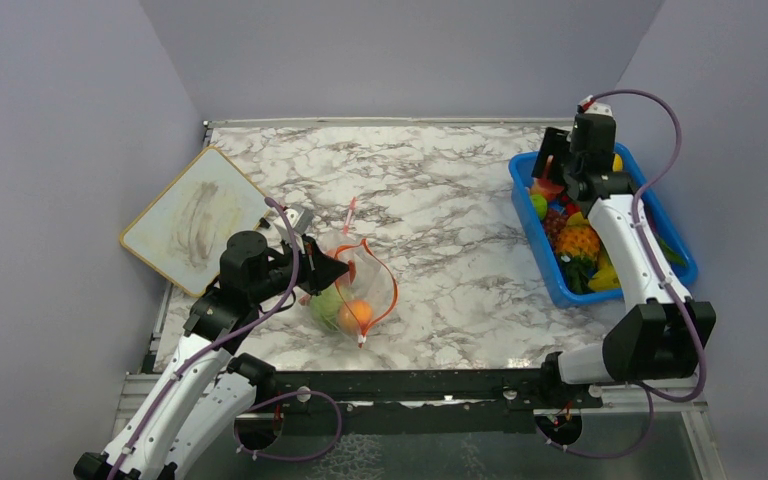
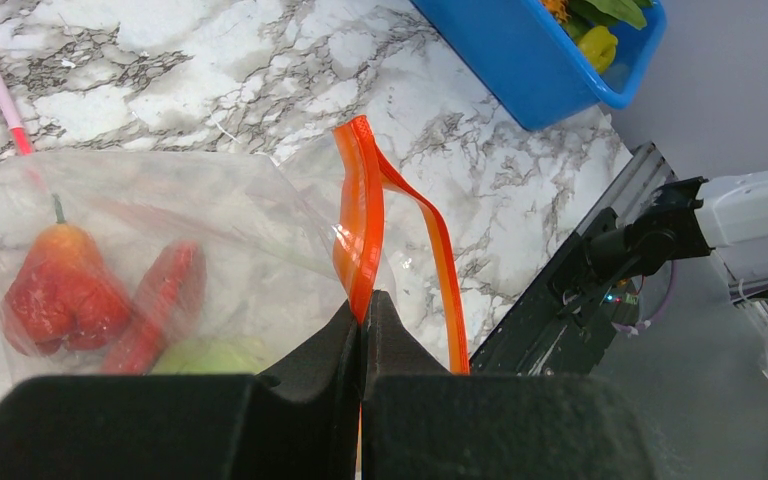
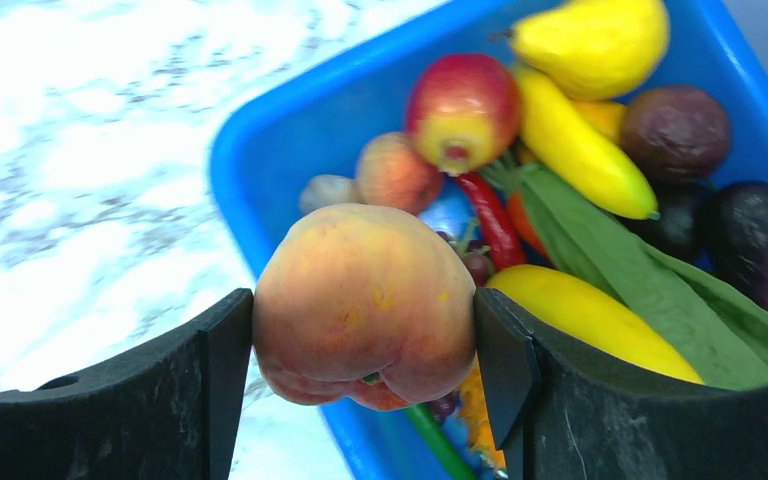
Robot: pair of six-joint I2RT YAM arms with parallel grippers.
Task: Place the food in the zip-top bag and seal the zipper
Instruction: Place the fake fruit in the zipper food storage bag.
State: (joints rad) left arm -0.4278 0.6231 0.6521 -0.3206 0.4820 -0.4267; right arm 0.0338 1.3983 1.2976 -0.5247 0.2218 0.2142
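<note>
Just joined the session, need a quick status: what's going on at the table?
Bagging is mid-way. The left gripper is shut on the zipper of the clear bag, holding it up; the mouth is open, not sealed. The bag lies on the table with a red fruit, a green fruit and an orange fruit inside. The right gripper holds a peach over the blue bin.

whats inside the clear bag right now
Through the zip-top bag: a red fruit, a red elongated piece, a green round one; overhead, an orange fruit. The left gripper hides the bag's lower part.
</note>
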